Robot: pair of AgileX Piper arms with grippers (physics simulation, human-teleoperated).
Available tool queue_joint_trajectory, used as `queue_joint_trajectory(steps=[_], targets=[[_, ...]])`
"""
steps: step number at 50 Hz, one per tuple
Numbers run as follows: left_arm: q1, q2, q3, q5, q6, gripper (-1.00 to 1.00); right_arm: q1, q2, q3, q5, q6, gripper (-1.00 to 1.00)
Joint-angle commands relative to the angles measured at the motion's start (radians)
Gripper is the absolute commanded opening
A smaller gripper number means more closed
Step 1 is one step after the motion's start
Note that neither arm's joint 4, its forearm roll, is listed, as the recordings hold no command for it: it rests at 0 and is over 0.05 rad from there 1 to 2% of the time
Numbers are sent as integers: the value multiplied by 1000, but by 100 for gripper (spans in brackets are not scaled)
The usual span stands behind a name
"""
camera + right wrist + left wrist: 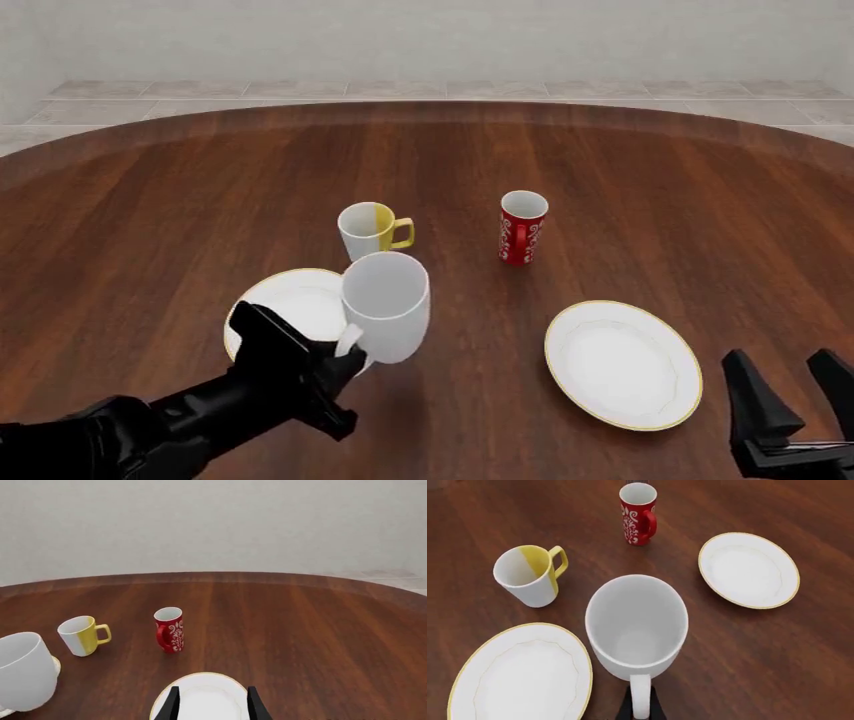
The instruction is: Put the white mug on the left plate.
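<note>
Left wrist view: the left gripper [639, 707] pinches the white mug [636, 625] by its handle, just beside the left plate [520, 675]. No words on it.

Front view: the mug hangs at the plate's right edge.

Right wrist view: the right gripper [211, 704] is wide open, holding nothing.

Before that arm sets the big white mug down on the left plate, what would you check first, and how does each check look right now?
1. Left end effector gripping the white mug by its handle: ok.
2. Mug upright: ok.
3. Mug lifted off the table: cannot tell.
4. Left plate bare for landing: ok.
5. Mug over the plate: not ok; it is beside the plate in the left wrist view.
6. Right end effector open and away near the other plate: ok.
</note>
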Motion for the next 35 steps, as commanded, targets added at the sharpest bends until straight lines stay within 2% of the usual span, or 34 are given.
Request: queue_joint_trajectory(steps=[1, 7, 23, 35], targets=[[29, -54, -22, 68, 2, -100, 0, -14, 0, 12, 1, 100], [37, -75, -51, 118, -33, -100, 2, -4, 0, 6, -1, 100], [101, -98, -57, 158, 2, -100, 4, 23, 0, -16, 0, 100], [167, -102, -43, 150, 1, -100, 5, 42, 0, -35, 0, 100]])
